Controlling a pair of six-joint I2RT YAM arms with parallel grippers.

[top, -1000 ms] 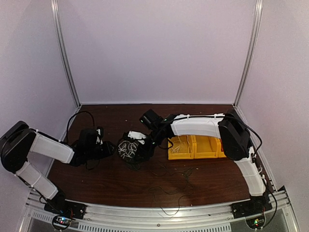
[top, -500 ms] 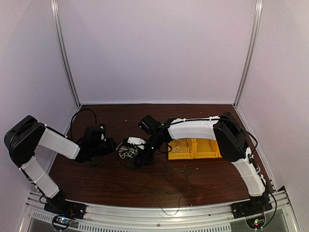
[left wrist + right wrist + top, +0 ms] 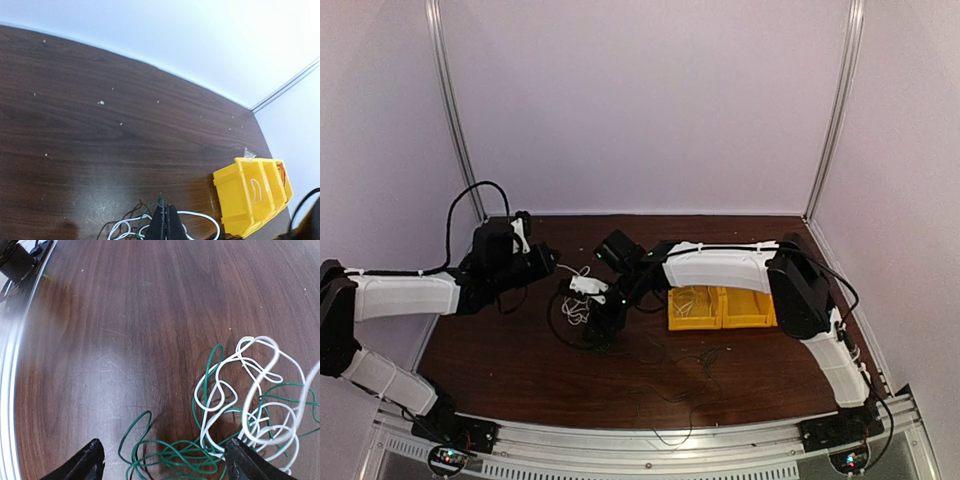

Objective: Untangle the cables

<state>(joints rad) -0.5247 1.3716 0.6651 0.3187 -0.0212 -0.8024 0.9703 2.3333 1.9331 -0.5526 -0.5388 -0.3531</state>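
I'm reaching the left arm (image 3: 405, 293) long and low toward the middle, its forearm lying nearly level. The left claw (image 3: 164, 215) is pointing forward with its fingers pressing together into a single tip. I'm folding the right arm (image 3: 720, 265) back across from its elbow, and the wrist just behind the right claw (image 3: 165, 445) is tipping steeply downward. That claw is hanging with its two fingers spread wide apart, near the left claw.
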